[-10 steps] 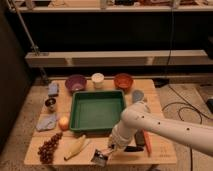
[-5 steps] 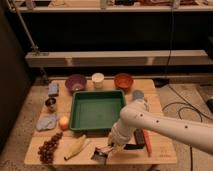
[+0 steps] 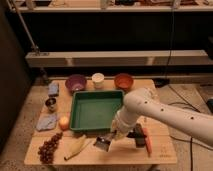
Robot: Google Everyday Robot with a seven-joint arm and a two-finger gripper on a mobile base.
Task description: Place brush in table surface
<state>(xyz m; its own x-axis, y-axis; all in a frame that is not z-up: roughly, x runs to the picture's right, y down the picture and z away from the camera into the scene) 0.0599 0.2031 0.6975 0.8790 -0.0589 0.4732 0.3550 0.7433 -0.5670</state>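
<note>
The brush [image 3: 102, 143] shows its squarish grey head just in front of the green tray's near edge, low over the table surface [image 3: 125, 154]. I cannot tell whether it touches the wood. Its slim handle runs up into my gripper [image 3: 114, 136], which is shut on it. The white arm comes in from the right and hides most of the handle. The table surface is a light wooden top of wide planks.
A green tray [image 3: 95, 111] sits mid-table. Behind it stand a purple bowl [image 3: 76, 82], a white cup [image 3: 98, 80] and an orange bowl [image 3: 123, 81]. At the left are a metal cup [image 3: 51, 104], a blue cloth [image 3: 46, 121], an orange fruit [image 3: 64, 122], grapes [image 3: 48, 147] and a banana [image 3: 75, 147]. A black bar [image 3: 137, 135] and an orange-red stick [image 3: 148, 141] lie right of the gripper.
The gripper and the brush have moved away from the table's front edge, towards the tray's near side. Nothing else has moved.
</note>
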